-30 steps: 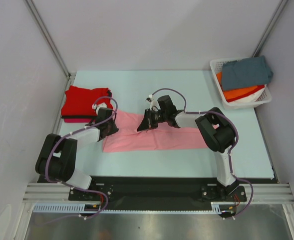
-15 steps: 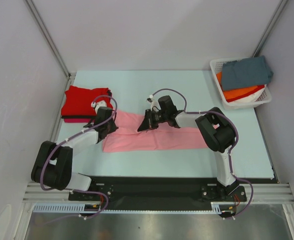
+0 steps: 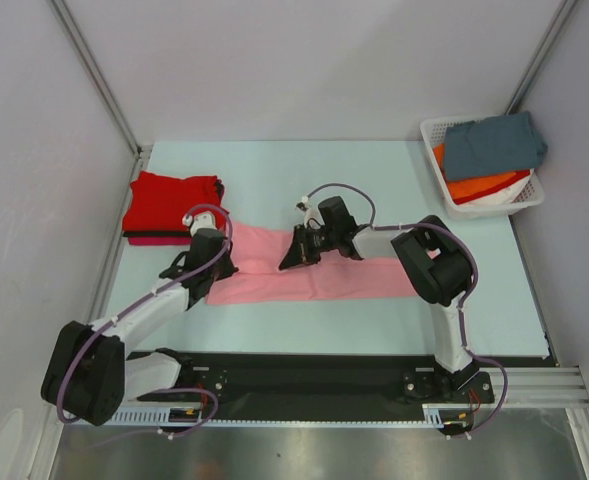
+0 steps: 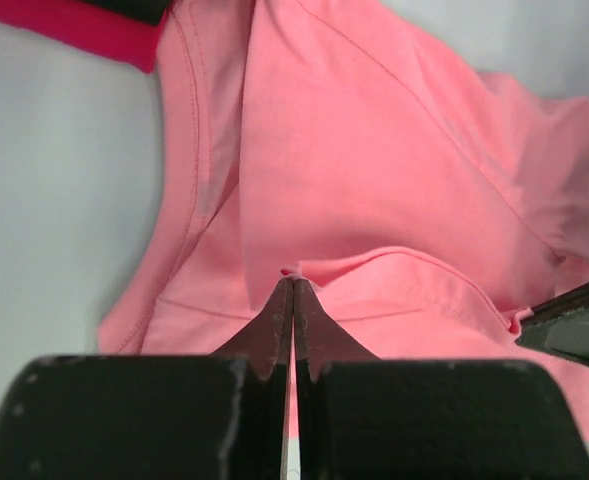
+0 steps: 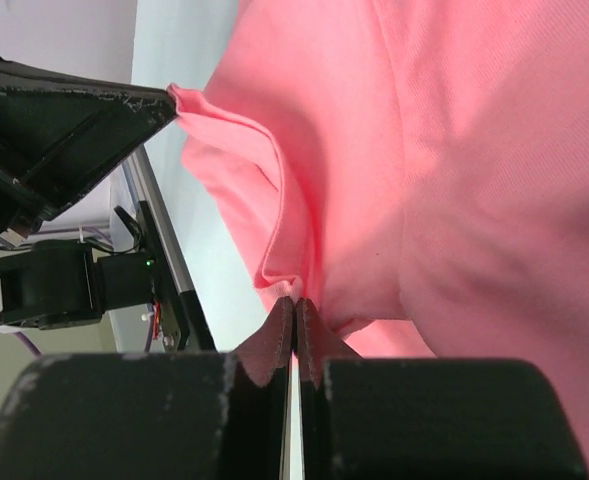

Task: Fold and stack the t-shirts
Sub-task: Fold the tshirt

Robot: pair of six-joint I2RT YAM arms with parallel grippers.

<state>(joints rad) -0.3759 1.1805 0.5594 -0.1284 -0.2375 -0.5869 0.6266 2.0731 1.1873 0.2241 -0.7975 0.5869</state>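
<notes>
The pink t-shirt [image 3: 334,280] lies stretched flat on the worktop [image 3: 274,180] just right of the red stack [image 3: 171,205], its left end close beside it. The left fingers [image 4: 274,330] are closed on a small ridge of cloth at that end. The right fingers [image 5: 274,335] are closed on a hem fold further right of the stack. Both pinches look shallow, so a quick lift could let the fabric slip, or catch only the top layer and spoil the fold. Compared with a second ago, the left fingers have shut and the left gripper has risen a little beside the stack.
</notes>
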